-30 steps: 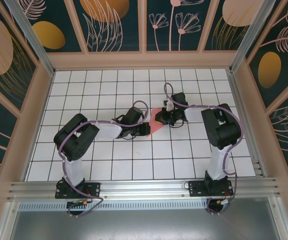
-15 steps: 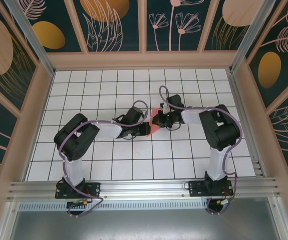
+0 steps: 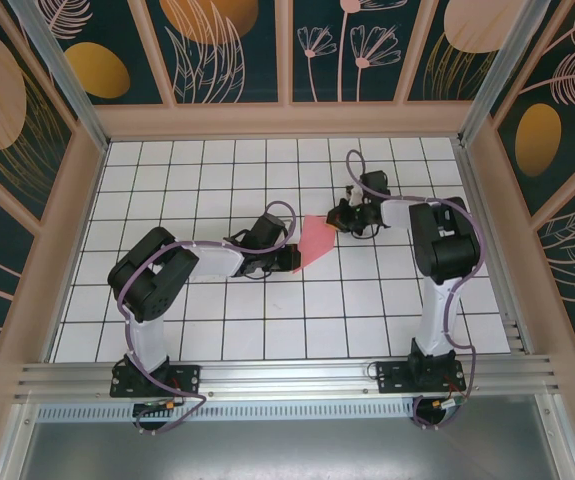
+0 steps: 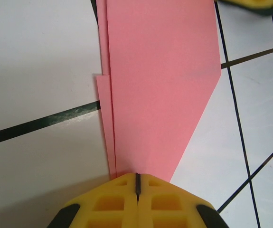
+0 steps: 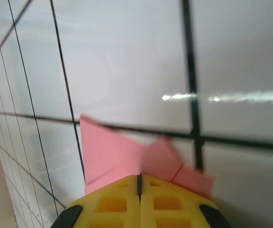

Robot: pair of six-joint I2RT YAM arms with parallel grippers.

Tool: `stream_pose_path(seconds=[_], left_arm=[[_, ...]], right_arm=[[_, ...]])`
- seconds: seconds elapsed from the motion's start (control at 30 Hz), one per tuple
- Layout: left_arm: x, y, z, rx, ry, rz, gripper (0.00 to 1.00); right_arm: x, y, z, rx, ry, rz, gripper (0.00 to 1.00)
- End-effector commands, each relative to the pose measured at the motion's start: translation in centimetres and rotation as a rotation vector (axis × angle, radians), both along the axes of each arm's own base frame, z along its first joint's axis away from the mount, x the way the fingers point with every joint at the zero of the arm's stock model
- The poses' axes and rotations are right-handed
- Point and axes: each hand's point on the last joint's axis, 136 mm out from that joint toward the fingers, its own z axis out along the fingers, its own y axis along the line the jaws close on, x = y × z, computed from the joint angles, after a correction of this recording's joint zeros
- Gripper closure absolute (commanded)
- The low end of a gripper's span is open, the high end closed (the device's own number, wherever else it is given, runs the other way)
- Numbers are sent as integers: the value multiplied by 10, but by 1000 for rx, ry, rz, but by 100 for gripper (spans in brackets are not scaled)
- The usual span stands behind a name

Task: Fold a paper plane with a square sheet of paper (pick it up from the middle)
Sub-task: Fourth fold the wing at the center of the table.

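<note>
Pink paper (image 3: 314,245), from above: folded into a tapered wedge, lying flat near the middle of the white tiled table (image 3: 217,330), between the two arms.
Left gripper (image 3: 292,258), from above: at the wedge's near-left end.
Right gripper (image 3: 340,216), from above: at the wedge's far-right corner.
Left wrist camera: the yellow fingers (image 4: 108,204) are pressed together on the narrow end of the paper. Layers along its left edge sit slightly stepped.
Right wrist camera: the fingers (image 5: 169,194) are closed tight, sliding over a bent corner of the paper. The picture is blurred.
Risk, tearing: both ends are pressed down, so arms pulling apart could rip the thin paper or drag it out of place.
Risk, crooked fold: the stepped layers may shift further and skew the next crease.
Risk, crumpling: the bent right corner could buckle if pushed inward.
</note>
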Motion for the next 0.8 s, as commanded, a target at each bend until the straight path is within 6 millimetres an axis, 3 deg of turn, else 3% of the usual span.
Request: stream_pose_path(seconds=[0.0,0.13,0.2,0.3,0.4,0.5,0.63,0.67,0.77], left_arm=[[-30,21,-37,100,135,-11,100],[-25,17,-28,85,117,-8,100],[-17,10,-15,56,93,-1,98],[-1,0,13,9,37,23,83],[17,-6,46,-35,-38,79,74],[30,5,65,-27,-101,159,65],[39,32,71,48,-163,280,48],[43,40,84,49,-194,318,42],[40,62,75,105,-197,377,30]], right_arm=[[26,-30,-11,-102,-26,-55,97],[32,-27,16,-76,-71,-46,97],[28,-23,34,-54,-95,-41,95],[12,-17,50,-38,-99,-41,89],[-12,-12,52,-39,-70,-62,72],[-36,-8,45,-24,-16,-96,60],[-58,4,39,47,51,-123,57],[-62,8,38,44,58,-123,56],[-64,14,33,13,65,-129,55]])
